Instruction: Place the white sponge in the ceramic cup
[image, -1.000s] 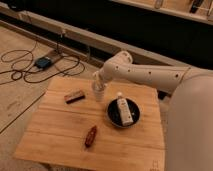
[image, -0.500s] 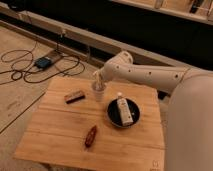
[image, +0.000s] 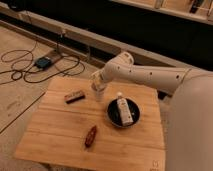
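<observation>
The white arm (image: 150, 75) is reaching in from the right side of the frame toward the upper middle of the wooden counter (image: 60, 130), and its pincer (image: 97, 82) is hanging at the arm's left end, directly over the ceramic cup (image: 98, 93). The pincer is pressing so close to the cup's rim, its fingers partly spread, that it cannot be told whether it is touching the cup. The white sponge cannot be made out apart from the pincer and the cup; a pale shape is sitting at the cup's mouth under the pincer, but whether that is the sponge, the rim or a finger cannot be told.

The cup is standing upright near the far edge of the counter, between a small dark block (image: 74, 96) lying to its left and a wide black bowl (image: 123, 114) sitting to its lower right. A white bottle (image: 123, 110) with a small cap is lying in the bowl, its cap pointing toward the top of the frame. A reddish-brown oblong thing (image: 91, 136) is lying lower on the counter, well apart from the cup. In the upper left, black cables (image: 25, 65) are curling across the floor around a small blue box (image: 43, 62).
</observation>
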